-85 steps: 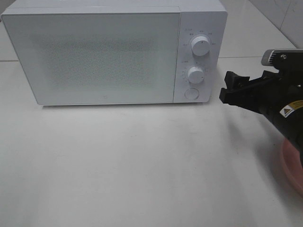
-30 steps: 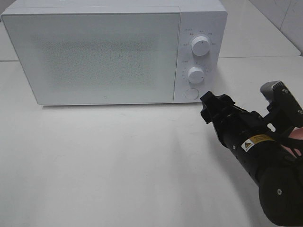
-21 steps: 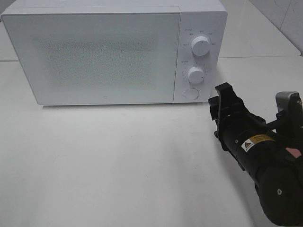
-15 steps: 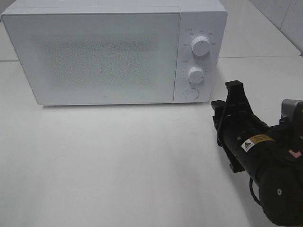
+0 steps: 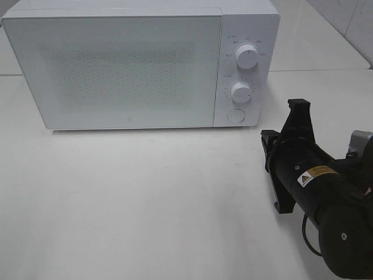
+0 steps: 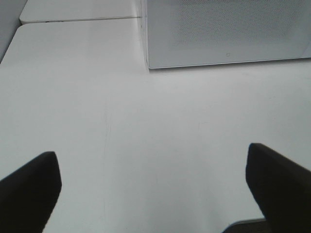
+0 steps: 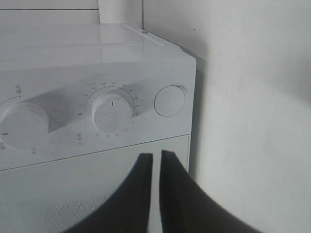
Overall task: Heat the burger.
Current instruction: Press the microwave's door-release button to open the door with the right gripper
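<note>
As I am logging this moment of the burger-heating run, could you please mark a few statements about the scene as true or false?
1. The door of the microwave is closed. True.
2. An upper knob and a lower knob sit above a round button. True.
3. The left hand is open and empty. True.
4. The right hand grips the lower knob. False: it is shut on nothing, short of the microwave.
5. The burger lies in front of the microwave. False: no burger shows in any view.
</note>
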Motion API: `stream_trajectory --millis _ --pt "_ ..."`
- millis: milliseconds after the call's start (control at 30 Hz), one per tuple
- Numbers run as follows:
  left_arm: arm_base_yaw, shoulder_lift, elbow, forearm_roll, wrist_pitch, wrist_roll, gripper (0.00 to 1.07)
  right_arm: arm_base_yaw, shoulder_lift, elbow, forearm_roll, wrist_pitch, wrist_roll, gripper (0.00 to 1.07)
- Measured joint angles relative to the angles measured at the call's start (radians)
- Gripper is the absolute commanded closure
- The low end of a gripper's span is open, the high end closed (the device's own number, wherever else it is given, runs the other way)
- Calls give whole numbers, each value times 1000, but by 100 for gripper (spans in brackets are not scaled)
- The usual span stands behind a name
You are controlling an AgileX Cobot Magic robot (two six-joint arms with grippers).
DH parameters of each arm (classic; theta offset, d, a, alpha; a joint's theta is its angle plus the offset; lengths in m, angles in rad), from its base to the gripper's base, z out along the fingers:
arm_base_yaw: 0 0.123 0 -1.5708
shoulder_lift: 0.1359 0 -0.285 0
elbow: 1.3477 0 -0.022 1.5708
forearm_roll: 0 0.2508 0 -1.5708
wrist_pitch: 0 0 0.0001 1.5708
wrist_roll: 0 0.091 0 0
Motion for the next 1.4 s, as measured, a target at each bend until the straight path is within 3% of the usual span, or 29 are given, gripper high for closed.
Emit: stream_trajectory --millis 367,833,1400 --pt "0 0 0 0 0 0 10 0 3 -3 47 -1 13 107" --pt "0 0 0 0 0 1 10 0 120 -93 48 -1 13 107" --pt "0 0 0 0 0 1 10 -155 159 -230 -106 97 -22 107"
